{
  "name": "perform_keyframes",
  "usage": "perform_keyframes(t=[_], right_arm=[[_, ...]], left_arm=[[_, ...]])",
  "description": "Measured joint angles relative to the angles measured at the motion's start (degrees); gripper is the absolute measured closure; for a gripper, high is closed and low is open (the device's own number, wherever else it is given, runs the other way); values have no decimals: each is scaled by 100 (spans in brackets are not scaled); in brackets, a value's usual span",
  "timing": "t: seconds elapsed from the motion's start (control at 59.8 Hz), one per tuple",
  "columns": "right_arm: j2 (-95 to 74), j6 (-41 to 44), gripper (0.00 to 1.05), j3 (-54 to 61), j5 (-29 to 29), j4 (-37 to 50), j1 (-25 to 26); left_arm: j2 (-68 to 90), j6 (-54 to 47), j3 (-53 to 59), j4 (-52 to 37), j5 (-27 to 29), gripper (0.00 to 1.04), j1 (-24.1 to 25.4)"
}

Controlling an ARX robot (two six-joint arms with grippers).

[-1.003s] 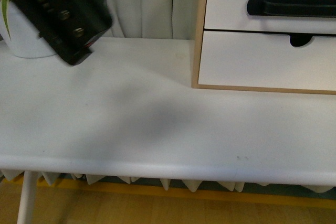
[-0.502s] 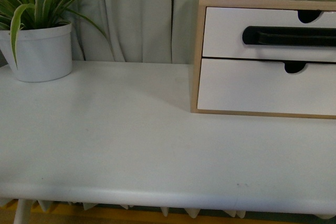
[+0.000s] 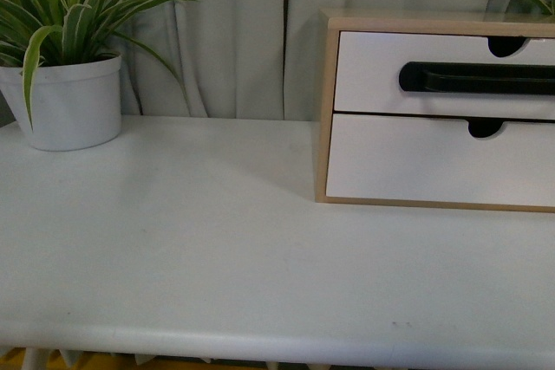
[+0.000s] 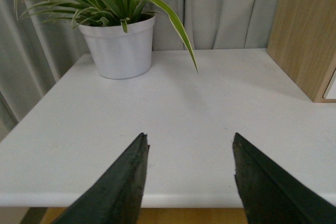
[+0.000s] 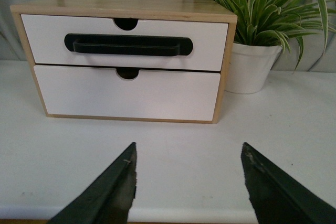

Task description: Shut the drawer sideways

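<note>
drawer: smooth matt white front, glossy black plastic-looking bar handle
cabinet: light wood, grain visible, matt
table: smooth white, faint sheen
plant pot: plain matt white
curtain: pale cloth, soft folds
fingers: matt black, rough edges

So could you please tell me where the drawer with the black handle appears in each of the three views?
Front view: the drawer is at the upper right, top of the cabinet, cut off by the right edge.
Left wrist view: not in it; only the cabinet's wooden side shows.
Right wrist view: upper left of centre, fully visible, above the plain drawer.
Shared landmark: the light wood cabinet.
</note>
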State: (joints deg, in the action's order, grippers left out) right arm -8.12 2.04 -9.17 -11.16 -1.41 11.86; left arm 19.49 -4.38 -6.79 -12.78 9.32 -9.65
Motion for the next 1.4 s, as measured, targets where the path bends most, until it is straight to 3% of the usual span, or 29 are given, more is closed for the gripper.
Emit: perform_keyframes(t=[0.084, 0.117, 0.167, 0.217, 0.502, 0.619, 1.154, 1.405], right_arm=[[98, -63, 71, 122, 188, 15, -199], [173, -83, 78, 179, 518, 15, -422], [258, -109, 90, 260, 1036, 20, -940], [319, -107, 103, 339, 1029, 24, -1134], [496, -129, 104, 551, 1091, 72, -1161], [555, -131, 104, 634, 1095, 83, -1163], [789, -129, 103, 876, 1095, 120, -1163], [789, -133, 55, 876, 1095, 120, -1163]], left_arm=[[-166, 216, 120, 59, -166, 69, 164], [-223, 267, 153, 85, -236, 74, 219], [-385, 321, 229, 173, -837, 88, 702], [-492, 363, 278, 221, -850, 101, 920], [-870, 426, 446, 424, -918, 101, 949], [-1775, 426, 625, 1261, -935, 101, 951], [-1926, 450, 625, 1279, -931, 100, 951], [-1926, 448, 625, 1279, -931, 53, 951]])
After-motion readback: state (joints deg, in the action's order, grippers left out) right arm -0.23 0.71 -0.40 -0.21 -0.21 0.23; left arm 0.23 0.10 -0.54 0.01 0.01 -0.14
